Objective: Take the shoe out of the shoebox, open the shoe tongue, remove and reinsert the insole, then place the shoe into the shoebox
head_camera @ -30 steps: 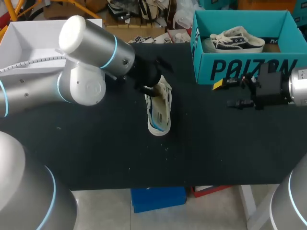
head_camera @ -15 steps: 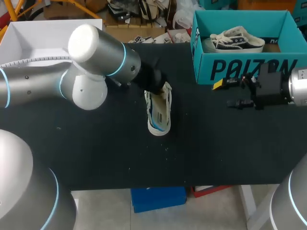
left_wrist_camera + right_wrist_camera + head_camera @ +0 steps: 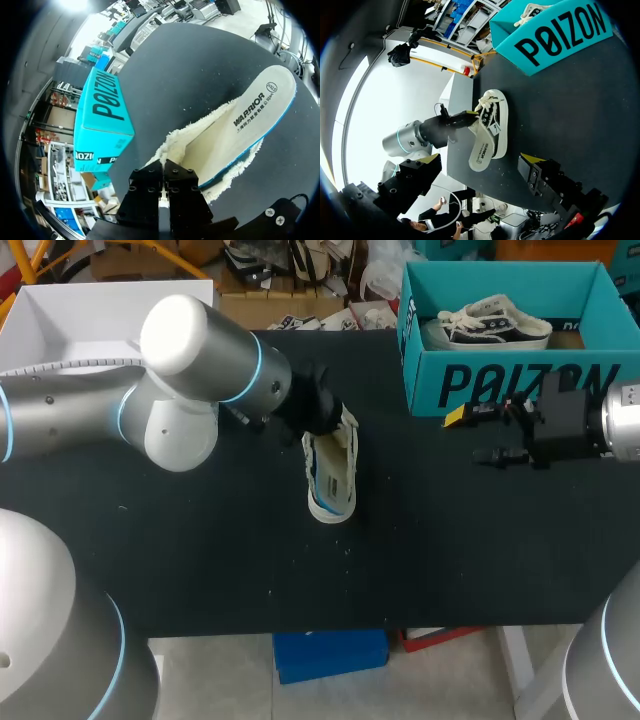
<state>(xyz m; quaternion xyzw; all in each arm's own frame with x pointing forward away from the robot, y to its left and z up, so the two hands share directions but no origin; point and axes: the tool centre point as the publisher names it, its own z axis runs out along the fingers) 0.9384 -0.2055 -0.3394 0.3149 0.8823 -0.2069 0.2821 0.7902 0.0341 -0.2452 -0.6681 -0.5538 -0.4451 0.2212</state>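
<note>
**While left gripper point(image 3: 164, 165) is pinching shoe tongue, right gripper point(image 3: 468, 437) is hanging wide**

As the left gripper is clamping one fleecy end of the tongue, fingers nearly together, the shoe point(image 3: 332, 475) is lying at the middle of the table point(image 3: 200, 560), with that gripper at its 12 o'clock end. The right gripper is hovering at the shoe's 3 o'clock, holding nothing, just at 6 o'clock of the shoebox point(image 3: 510, 380), where a second shoe point(image 3: 495, 325) is sitting

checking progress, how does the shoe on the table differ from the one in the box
Table shoe lies on the black table; box shoe sits in the teal box. Table shoe's insole sticks out, tongue held by the left gripper; box shoe is untouched. Both are white lace-up sneakers with dark trim.
</note>
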